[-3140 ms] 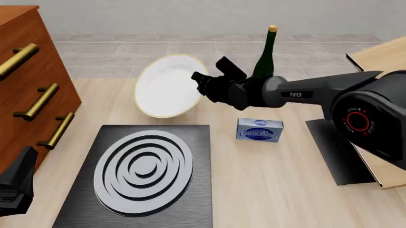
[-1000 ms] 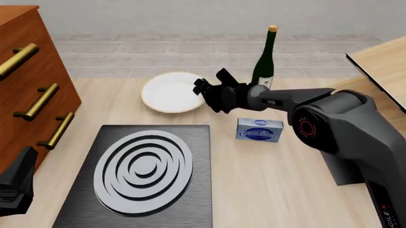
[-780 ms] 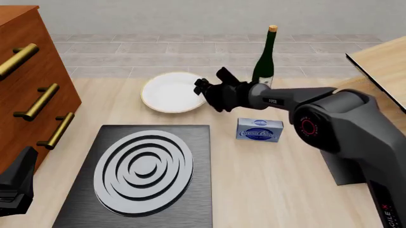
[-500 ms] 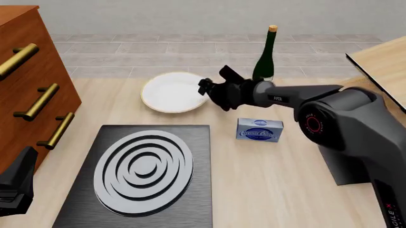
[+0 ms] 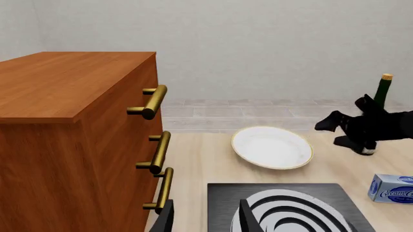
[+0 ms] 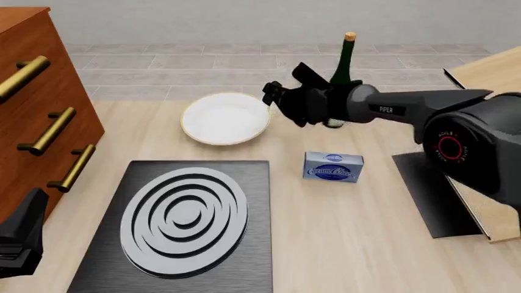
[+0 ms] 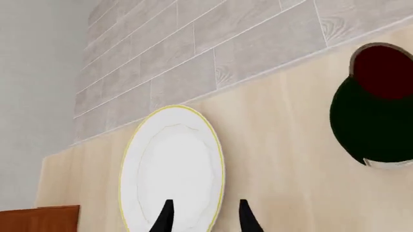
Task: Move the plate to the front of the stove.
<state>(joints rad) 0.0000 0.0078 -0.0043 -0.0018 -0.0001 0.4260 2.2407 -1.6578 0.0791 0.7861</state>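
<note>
The white plate (image 6: 226, 118) with its thin gold rim lies flat on the wooden table just beyond the far edge of the stove (image 6: 183, 226), a black slab with silver-grey rings. My right gripper (image 6: 282, 86) hovers open beside the plate's right edge, holding nothing. In the right wrist view the plate (image 7: 171, 169) lies below the right gripper (image 7: 203, 220). My left gripper (image 6: 21, 244) rests open at the near left, by the stove's corner. The left wrist view shows the plate (image 5: 272, 147) beyond the stove (image 5: 290, 208) and the right gripper (image 5: 339, 118).
A wooden dresser (image 6: 33, 110) with brass handles stands at the left. A green bottle (image 6: 345, 61) stands right behind the right arm, and a cream cheese box (image 6: 333, 166) lies right of the stove. A plain dark panel (image 6: 431, 195) and a wooden board (image 6: 488, 73) sit at the right.
The plate, earlier held tilted in the air, came down flat behind the stove. The right gripper let go of it and has since risen and drawn off to the right.
</note>
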